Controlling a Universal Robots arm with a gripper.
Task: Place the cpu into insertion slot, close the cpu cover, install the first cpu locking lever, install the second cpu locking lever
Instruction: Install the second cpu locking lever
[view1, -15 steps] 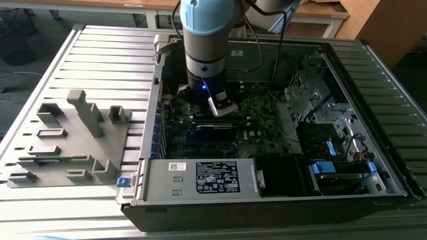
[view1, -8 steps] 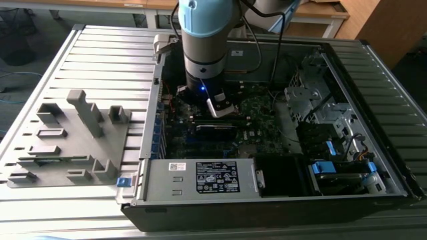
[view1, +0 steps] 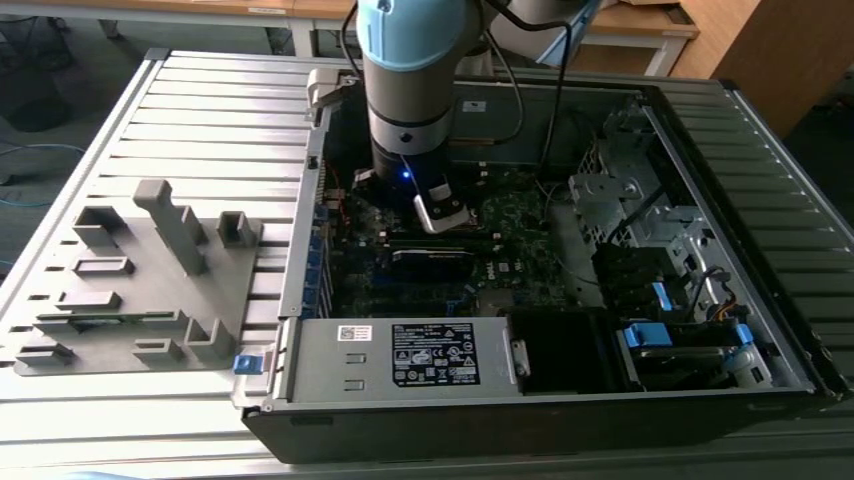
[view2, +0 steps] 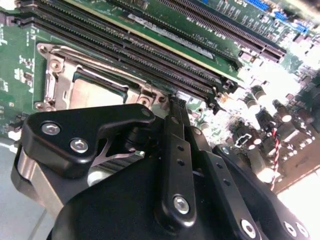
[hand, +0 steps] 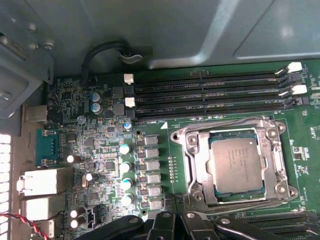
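Hovering beside the socket, the gripper (view2: 175, 102), fingers together and empty, could scrape the seated cpu (hand: 235, 165) or cover (hand: 197, 167) by drifting.

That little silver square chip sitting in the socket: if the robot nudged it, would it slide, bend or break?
The cpu looks like a flat, rigid metal-topped square, so probably stiff, not bendy. It lies inside the cpu cover, which likely stops it sliding. Its smooth top would probably be slippery for the gripper.
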